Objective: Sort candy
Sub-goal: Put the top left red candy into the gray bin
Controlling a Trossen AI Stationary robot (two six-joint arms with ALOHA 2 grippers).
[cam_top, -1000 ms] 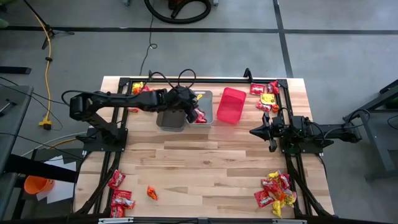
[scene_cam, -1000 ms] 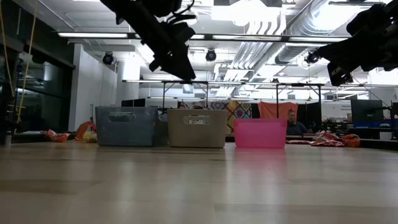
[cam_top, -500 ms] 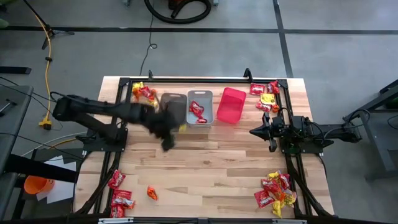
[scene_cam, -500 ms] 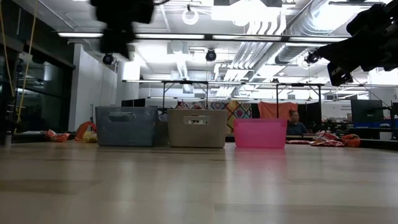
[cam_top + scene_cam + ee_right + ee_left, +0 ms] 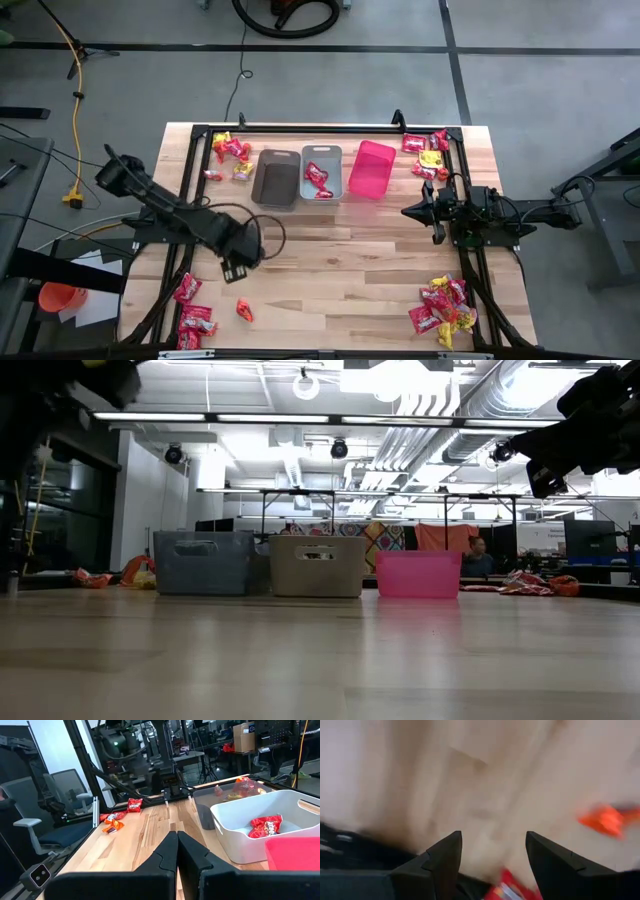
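Note:
The candy lies in heaps at the table's corners: far left (image 5: pixel 230 150), far right (image 5: pixel 428 150), near right (image 5: pixel 443 305), and red pieces near left (image 5: pixel 190 305). One orange candy (image 5: pixel 243 310) lies alone near the front edge and shows blurred (image 5: pixel 607 820) in the left wrist view. My left gripper (image 5: pixel 238 272) hangs open and pointing down over bare wood, just beyond the orange piece, with nothing between its fingers (image 5: pixel 445 860). My right gripper (image 5: pixel 408 212) waits shut at the table's right, held level.
At the far middle stand three bins in a row: brown (image 5: pixel 277 177), grey (image 5: pixel 338 170) with a red candy (image 5: pixel 318 180) in it, and pink (image 5: pixel 371 168). Black frame rails run along the table's left and right sides. Open wood lies in the table's middle.
My left gripper has swung from above the grey bin toward the table's near left, across the open wood, and has tipped from slanting to pointing straight down. A red candy now shows lying in the grey bin where the gripper was.

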